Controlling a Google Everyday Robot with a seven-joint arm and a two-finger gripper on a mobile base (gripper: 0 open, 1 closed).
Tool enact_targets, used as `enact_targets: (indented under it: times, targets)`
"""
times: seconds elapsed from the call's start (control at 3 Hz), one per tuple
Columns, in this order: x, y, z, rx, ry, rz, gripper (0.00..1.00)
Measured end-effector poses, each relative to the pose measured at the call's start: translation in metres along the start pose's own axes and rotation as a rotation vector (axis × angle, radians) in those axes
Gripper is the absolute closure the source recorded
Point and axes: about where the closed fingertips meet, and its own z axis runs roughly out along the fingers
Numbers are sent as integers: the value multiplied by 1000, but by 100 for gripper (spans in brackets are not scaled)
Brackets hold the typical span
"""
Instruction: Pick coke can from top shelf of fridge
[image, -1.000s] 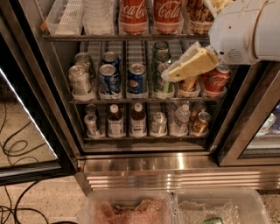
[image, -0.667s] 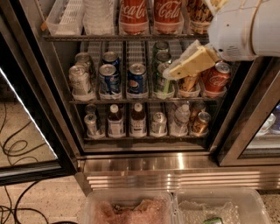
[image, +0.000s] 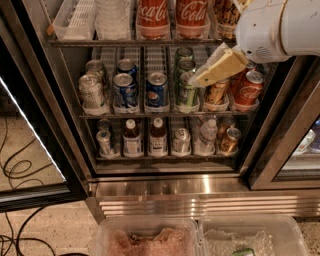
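The fridge (image: 165, 197) stands open in front of me. On the top shelf (image: 120, 43) stand two red Coca-Cola containers (image: 152, 17) (image: 191, 15); their tops are cut off by the frame's edge. A red coke can (image: 248, 90) with a silver top stands at the right end of the rack below. My gripper (image: 199, 80), cream-coloured on a white arm (image: 280, 27), reaches in from the upper right. It hangs in front of the middle rack, over the green cans (image: 186, 92) and the gold-brown can (image: 216, 94), just below the top shelf's rail.
Blue Pepsi cans (image: 125, 90) and silver cans (image: 92, 92) fill the middle rack, with bottles and cans on the lowest rack (image: 150, 137). A white basket (image: 75, 20) sits top left. Black door frames (image: 285, 145) flank the opening. Clear plastic bins (image: 150, 237) lie on the floor below.
My gripper has shifted slightly to the right in front of the middle rack. The cans and bottles have not moved.
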Motion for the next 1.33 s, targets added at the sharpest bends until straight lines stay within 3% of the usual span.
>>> enact_targets:
  times: [0.33,0.67,1.0,1.33]
  targets:
    - [-8,-4,-5,-20,-13,-13,0]
    - [-17,-2,10,-64,-37,-33,0]
    - [-17,-6,15,-57,-31,-38,0]
    - [1,-9,31,-58,25,-22,0]
